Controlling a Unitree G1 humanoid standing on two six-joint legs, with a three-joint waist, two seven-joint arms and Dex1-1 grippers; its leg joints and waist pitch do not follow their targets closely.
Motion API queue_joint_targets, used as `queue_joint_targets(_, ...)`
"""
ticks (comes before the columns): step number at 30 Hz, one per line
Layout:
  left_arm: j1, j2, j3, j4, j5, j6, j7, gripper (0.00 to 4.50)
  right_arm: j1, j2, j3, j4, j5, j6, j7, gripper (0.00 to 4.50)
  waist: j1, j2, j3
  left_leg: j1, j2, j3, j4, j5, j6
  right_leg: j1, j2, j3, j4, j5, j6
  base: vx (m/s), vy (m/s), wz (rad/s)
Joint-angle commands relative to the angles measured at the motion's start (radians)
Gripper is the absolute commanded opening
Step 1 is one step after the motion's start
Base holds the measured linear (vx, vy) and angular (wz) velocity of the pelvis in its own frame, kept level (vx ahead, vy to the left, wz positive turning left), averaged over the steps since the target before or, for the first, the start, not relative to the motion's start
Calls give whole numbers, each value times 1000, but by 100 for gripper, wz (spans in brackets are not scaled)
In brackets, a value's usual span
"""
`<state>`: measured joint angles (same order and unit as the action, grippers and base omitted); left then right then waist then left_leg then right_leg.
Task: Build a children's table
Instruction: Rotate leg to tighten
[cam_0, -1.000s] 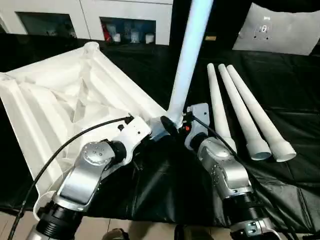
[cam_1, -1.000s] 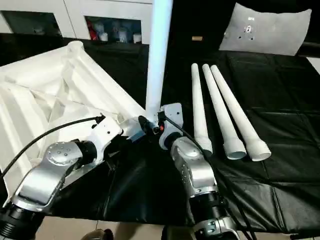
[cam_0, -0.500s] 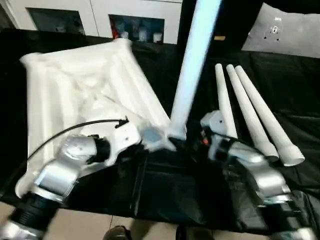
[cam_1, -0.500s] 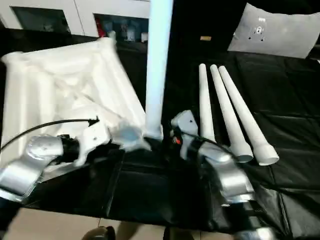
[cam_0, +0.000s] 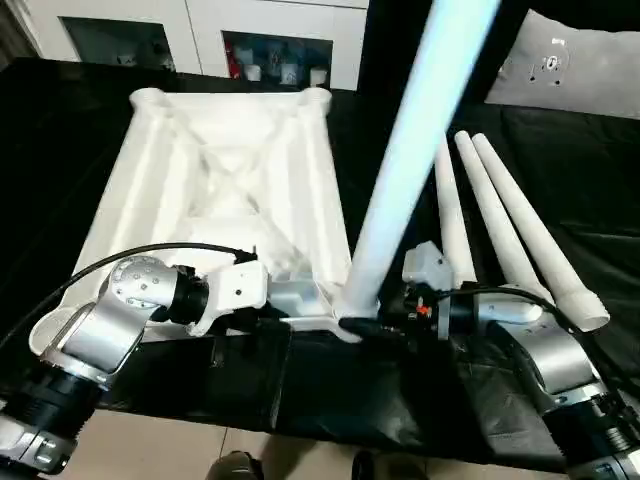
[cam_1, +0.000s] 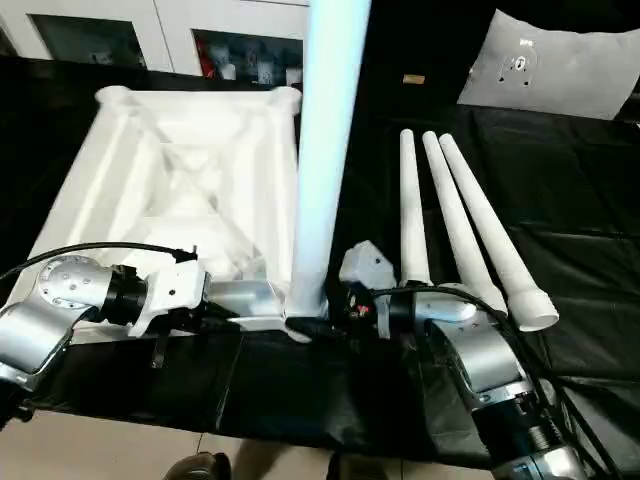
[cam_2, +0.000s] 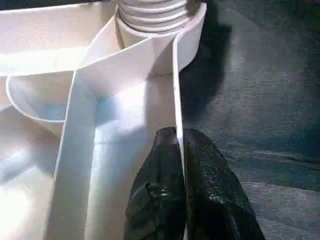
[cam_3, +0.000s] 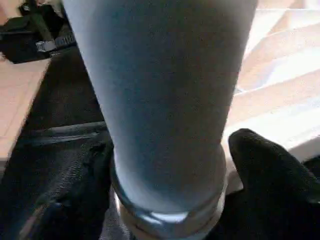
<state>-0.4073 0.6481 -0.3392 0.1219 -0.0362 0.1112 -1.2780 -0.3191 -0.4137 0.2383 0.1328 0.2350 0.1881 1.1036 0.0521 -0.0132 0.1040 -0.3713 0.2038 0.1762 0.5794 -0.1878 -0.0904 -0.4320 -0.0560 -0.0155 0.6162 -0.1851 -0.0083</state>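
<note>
The white table top (cam_0: 200, 200) lies upside down on the black pad, ribs up. One white leg (cam_0: 410, 170) stands upright in its near right corner socket (cam_2: 160, 15). My left gripper (cam_2: 178, 137) is shut on the top's thin rim wall just beside that socket, one finger (cam_2: 160, 170) on each side of the wall. My right gripper (cam_3: 170, 170) is shut on the leg's base, with a black finger (cam_3: 265, 170) pressing on either side. Three more legs (cam_0: 497, 225) lie side by side on the pad to the right.
The black padded work surface (cam_0: 560, 150) runs out to the right and back. White cabinets (cam_0: 200, 30) stand behind it, and a pale sheet (cam_0: 570, 60) lies at the back right. The pad's near edge drops to the floor (cam_0: 150, 450).
The table top has swung round the corner that holds the leg, its far corner going right, and now lies square to me. My right forearm has swung out to the right.
</note>
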Motion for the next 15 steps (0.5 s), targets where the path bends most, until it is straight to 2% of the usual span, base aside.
queue_joint_targets(1,-13,5,-38,2,14,-27,-41,0,-20,-4,3,9,17,3,25,350,-3,9,-74,11,15,6,-54,-106,69,69,-49,32,-52,5,-271,0,0,0)
queue_joint_targets(8,-19,8,-39,25,10,-50,-53,0,-19,-1,11,14,27,11,49,281,-2,9,-74,12,16,5,-53,-123,53,68,-51,32,-54,-32,-264,0,0,0)
queue_joint_targets(14,13,-4,-13,-8,-9,-7,-8,0,10,19,28,-4,30,34,36,274,-2,9,-74,10,15,4,-52,-123,50,69,-51,32,-52,-31,-265,0,0,0)
queue_joint_targets(15,30,-26,6,-42,-12,49,56,0,16,58,25,-2,20,49,-25,273,-2,8,-72,11,15,5,-53,-130,49,67,-50,32,-55,-45,-262,0,0,0)
